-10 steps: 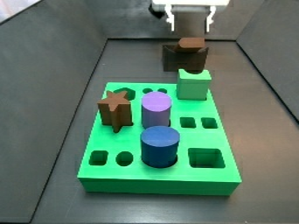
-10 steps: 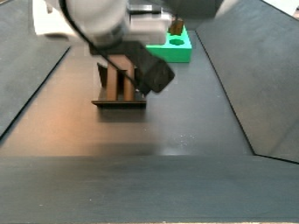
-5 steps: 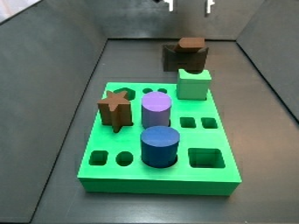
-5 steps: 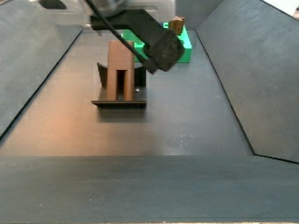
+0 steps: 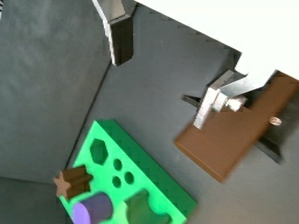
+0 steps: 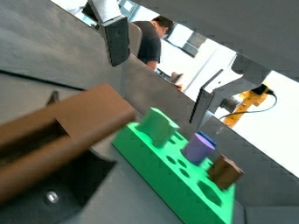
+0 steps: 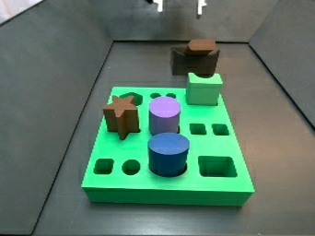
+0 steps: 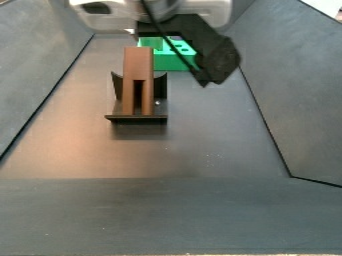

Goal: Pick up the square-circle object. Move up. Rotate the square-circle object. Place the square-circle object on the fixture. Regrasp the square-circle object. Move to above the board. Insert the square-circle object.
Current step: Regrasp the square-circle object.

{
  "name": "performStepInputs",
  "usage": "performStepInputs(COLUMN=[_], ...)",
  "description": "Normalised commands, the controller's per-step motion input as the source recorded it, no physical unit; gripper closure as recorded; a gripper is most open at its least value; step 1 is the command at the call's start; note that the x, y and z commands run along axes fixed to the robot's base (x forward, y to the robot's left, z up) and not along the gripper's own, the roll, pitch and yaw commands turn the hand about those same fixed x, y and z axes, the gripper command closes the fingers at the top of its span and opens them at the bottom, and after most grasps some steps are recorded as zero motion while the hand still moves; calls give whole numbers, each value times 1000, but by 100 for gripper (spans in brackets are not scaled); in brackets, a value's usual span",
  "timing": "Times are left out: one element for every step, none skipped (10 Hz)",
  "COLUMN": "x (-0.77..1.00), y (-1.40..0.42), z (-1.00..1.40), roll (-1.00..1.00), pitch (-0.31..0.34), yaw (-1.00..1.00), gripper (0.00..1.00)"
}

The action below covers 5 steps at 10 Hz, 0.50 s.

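The square-circle object (image 7: 198, 51) is a reddish-brown squared peg leaning on the dark fixture (image 8: 136, 113) at the far end of the floor. It also shows as a tall brown block (image 8: 138, 74) and in both wrist views (image 5: 237, 133) (image 6: 61, 131). My gripper (image 7: 180, 6) hangs high above it, open and holding nothing. Only bare floor lies between its fingers in a wrist view (image 5: 162, 92). The green board (image 7: 138, 169) lies nearer the front and carries several pegs.
On the board stand a brown star peg (image 7: 120, 115), a purple cylinder (image 7: 165, 116), a blue cylinder (image 7: 169, 153) and a pale green block (image 7: 204, 88). Dark sloping walls (image 7: 62, 111) enclose the floor on both sides.
My gripper has risen away from the fixture and drifted a little sideways. The square-circle object stays leaning on the fixture, free of the fingers.
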Motion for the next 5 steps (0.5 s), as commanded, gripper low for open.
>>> performStepInputs(x=[-1000, -870, -737, -485, -405], y=[-6, -8, -9, -1000, -1000], z=[5, 6, 5, -720, -723], roll=[13, 21, 28, 808, 810], pitch=[-136, -149, -157, -3, -4], yaw=[32, 48, 63, -1000, -1000], gripper=[0, 0, 0, 0, 0])
